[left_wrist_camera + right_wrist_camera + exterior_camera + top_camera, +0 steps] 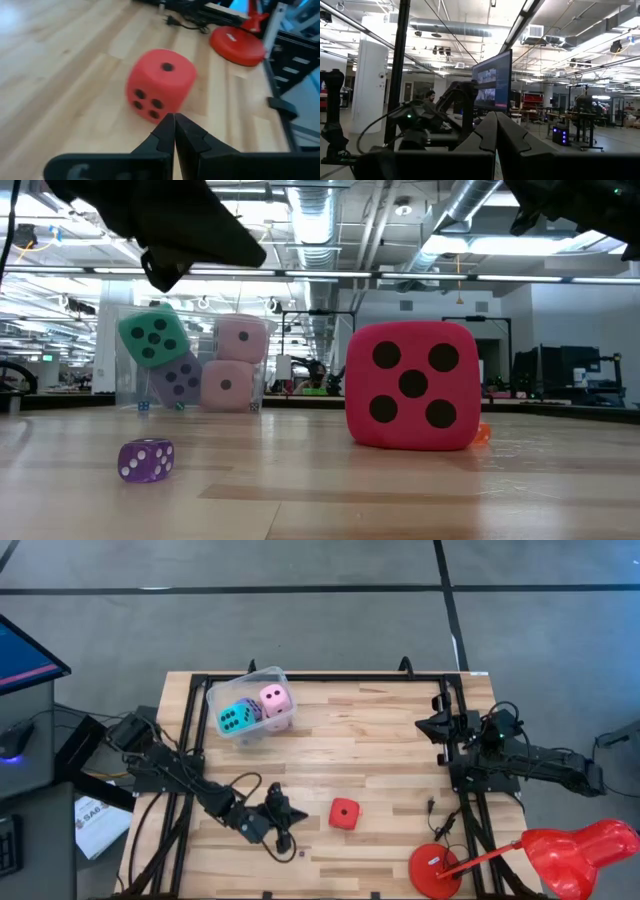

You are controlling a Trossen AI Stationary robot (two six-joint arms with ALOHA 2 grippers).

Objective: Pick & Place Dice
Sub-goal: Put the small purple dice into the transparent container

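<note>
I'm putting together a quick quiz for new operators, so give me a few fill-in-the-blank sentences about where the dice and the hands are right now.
1. The red die sits on the bare table, just in front of the ____ hand.
2. That hand's fingers are ____, holding nothing.
3. The cyan die and a pink die lie inside the clear ____.
4. In the left wrist view, the red die's top face shows ____ pip.

Missing words: left; shut; tub; one
</note>
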